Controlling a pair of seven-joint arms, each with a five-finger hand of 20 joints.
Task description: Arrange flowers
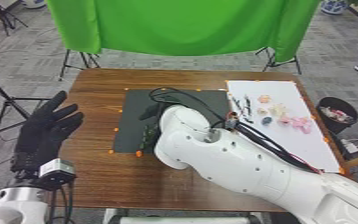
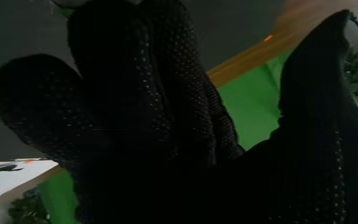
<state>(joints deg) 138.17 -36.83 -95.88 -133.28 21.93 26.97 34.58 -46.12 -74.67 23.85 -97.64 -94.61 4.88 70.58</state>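
The left hand (image 1: 40, 131), open and empty, hangs left of the dark mat (image 1: 133, 120) on the bench (image 1: 95, 182). Above the mat, the right arm (image 1: 238, 162) masks most of the right hand (image 1: 150, 112), fingers extended, thumb spread; any contact cannot be told. A partly hidden green stem (image 1: 147, 135) lies on the mat, flowers (image 1: 297, 123) right of it, green cloth (image 1: 180, 25) beyond.

Flowers (image 1: 300, 123) (some pink) on white sheet (image 1: 269, 88)

Left hand (image 1: 42, 132), flowers (image 1: 301, 124) on white sheet (image 1: 280, 94)
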